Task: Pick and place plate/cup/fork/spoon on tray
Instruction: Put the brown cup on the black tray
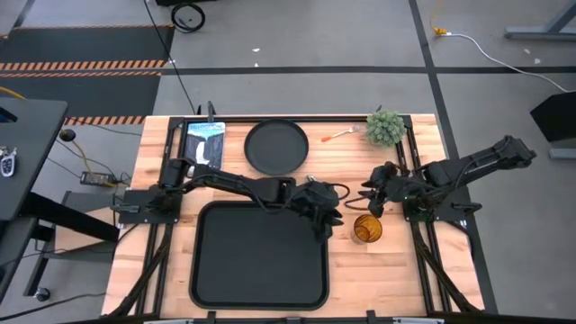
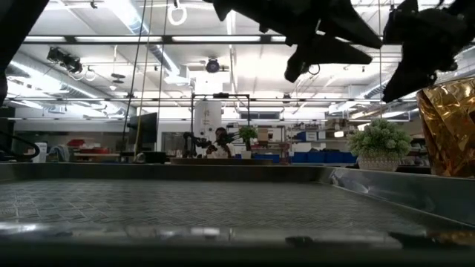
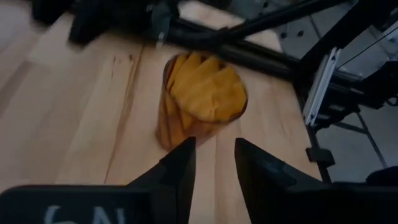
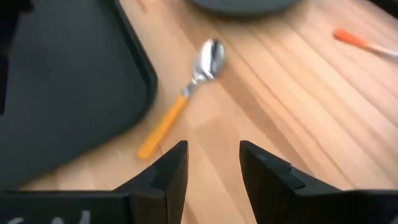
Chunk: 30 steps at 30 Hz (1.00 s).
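The amber cup [image 1: 366, 229] stands upright on its base on the wood, just right of the black tray [image 1: 216, 270]. My left gripper [image 1: 331, 223] is open and empty, above the tray's far right corner; in the left wrist view its fingers [image 3: 214, 168] point at the cup [image 3: 202, 99]. My right gripper [image 1: 367, 200] is open and empty, just beyond the cup. In the right wrist view [image 4: 213, 168] it hangs over the spoon [image 4: 186, 93], which lies flat beside the tray's edge [image 4: 146, 81]. The round black plate [image 1: 276, 146] and the fork [image 1: 340, 134] lie at the far side.
A small potted plant [image 1: 385, 128] stands at the far right, near the fork. A book-like flat object [image 1: 202, 144] lies at the far left, beside the plate. In the low view, the cup [image 2: 449, 133] and the plant [image 2: 380, 144] show on the right, beyond the tray [image 2: 223, 200].
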### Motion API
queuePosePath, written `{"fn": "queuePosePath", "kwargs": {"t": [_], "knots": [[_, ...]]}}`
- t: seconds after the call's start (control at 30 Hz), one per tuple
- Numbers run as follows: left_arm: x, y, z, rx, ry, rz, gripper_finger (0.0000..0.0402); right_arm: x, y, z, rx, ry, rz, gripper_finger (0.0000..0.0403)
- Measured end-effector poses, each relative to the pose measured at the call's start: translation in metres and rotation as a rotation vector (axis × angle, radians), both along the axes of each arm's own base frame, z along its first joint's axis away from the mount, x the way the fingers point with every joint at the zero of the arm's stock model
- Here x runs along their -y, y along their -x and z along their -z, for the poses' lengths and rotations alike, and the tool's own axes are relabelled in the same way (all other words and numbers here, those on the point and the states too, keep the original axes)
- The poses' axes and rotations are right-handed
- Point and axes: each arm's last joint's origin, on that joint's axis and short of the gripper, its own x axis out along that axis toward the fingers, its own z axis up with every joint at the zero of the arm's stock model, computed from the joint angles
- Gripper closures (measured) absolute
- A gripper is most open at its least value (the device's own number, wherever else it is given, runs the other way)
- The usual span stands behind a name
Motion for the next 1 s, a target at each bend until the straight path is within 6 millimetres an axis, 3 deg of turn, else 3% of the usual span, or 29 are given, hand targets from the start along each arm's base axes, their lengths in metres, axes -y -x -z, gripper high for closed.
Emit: {"fn": "queuePosePath", "kwargs": {"t": [0.17,0.37,0.73,1.0], "knots": [[0.002,0.006,0.0,-0.087,-0.001,-0.002,0.0284,-0.009,-0.001,-0.014,-0.255,-0.046,-0.045,0.0252],[0.005,0.013,0.008,-0.195,-0.013,0.005,0.0284,-0.022,0.007,-0.012,-0.488,-0.148,-0.179,0.0252],[0.002,0.017,0.013,-0.264,-0.027,0.003,0.0285,-0.047,0.034,-0.017,-0.499,-0.174,-0.3,0.0252],[0.002,0.011,0.006,-0.162,-0.037,-0.023,0.0285,-0.074,0.037,0.011,-0.549,-0.187,-0.333,0.0252]]}}
